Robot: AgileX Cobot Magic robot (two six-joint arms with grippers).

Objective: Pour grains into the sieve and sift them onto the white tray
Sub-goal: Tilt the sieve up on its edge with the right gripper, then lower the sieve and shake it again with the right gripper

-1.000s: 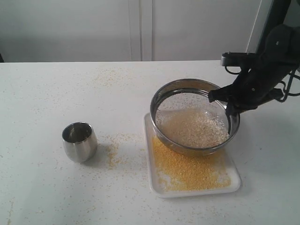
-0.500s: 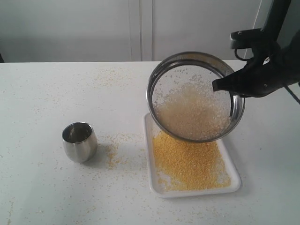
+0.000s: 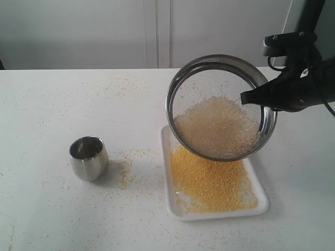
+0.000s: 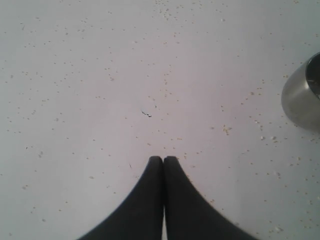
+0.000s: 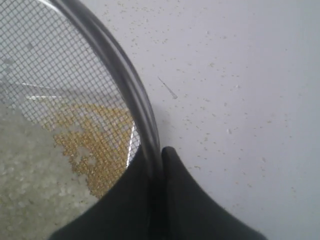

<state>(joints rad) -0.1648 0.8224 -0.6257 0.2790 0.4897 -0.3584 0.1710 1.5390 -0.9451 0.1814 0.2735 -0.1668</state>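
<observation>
Tabletop (image 3: 63, 104) first: white and wide, peppered all over with stray specks, thickest by the cup. Toward 4 o'clock on it lies the white tray (image 3: 261, 201), flat on the surface, with a spread of golden-yellow meal (image 3: 212, 183) covering most of its floor. Over the tray's 12 o'clock end hangs the sieve (image 3: 214, 83), tipped steeply so its open face turns my way, high rim at 12 and low rim at 6. The right gripper (image 3: 251, 98) has it pinched by the rim at about 3 o'clock, black fingers clamped on either side of the steel band; the wrist camera shows that same tight bite. Inside, the pale whitish grains (image 3: 217, 128) have slid into a heap against the 6 o'clock side, leaving the upper mesh bare. Out at 8 o'clock stands the small steel cup (image 3: 89, 157), upright, well apart from the tray. The left gripper (image 4: 163, 160) is clenched on nothing, fingertips pressed together above bare table, with the cup near it.
</observation>
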